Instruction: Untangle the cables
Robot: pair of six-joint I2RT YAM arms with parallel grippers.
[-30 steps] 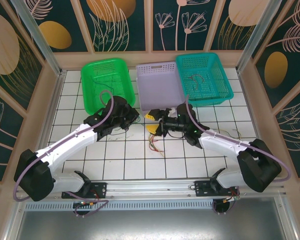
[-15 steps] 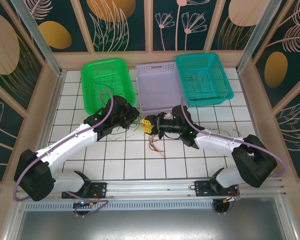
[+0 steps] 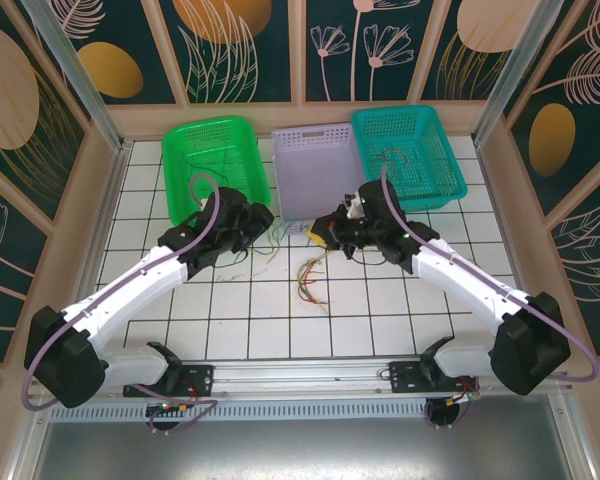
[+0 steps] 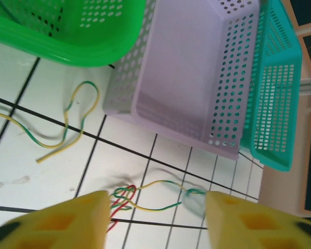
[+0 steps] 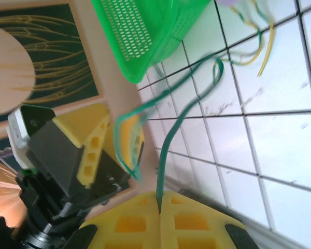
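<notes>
The cables lie as a loose bundle of red, orange and green wires (image 3: 310,278) on the white tiles between the arms. My right gripper (image 5: 159,199) is shut on a thin green wire (image 5: 182,111), which rises from its fingertips and curves off toward the green basket. In the top view the right gripper (image 3: 326,237) hovers just in front of the lilac basket. My left gripper (image 4: 155,201) stands open, and a green-yellow wire tangled with a red one (image 4: 145,197) lies on the tiles below the gap. In the top view the left gripper (image 3: 263,222) is near the green basket's corner.
Three baskets stand along the back: green (image 3: 212,165), lilac (image 3: 320,175) and teal (image 3: 408,155), the teal one holding a wire. Another green-yellow wire (image 4: 67,132) lies loose by the green basket (image 4: 67,36). The near tiles are open floor.
The right gripper closed on the green wire and drew back to the right and up. The left gripper opened and let go, shifting slightly back.
</notes>
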